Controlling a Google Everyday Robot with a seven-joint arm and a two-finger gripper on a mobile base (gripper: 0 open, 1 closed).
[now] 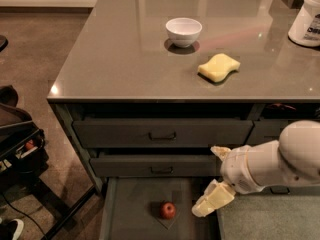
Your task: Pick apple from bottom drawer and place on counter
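Observation:
The small red apple (167, 210) lies on the grey floor of the open bottom drawer (132, 211), on a faint diamond mark. My gripper (206, 180) is open and empty. It hangs over the right side of the drawer, to the right of the apple and a little above it, not touching it. Its lower cream finger (212, 201) points down-left toward the apple. My white arm reaches in from the right edge. The glossy dark counter (120, 59) tops the drawer cabinet.
A white bowl (183, 31) and a yellow sponge (219, 67) sit on the counter. A white container (306, 20) stands at its far right. Two shut handled drawers (162, 134) are above the open one. Dark equipment (17, 144) stands on the floor at the left.

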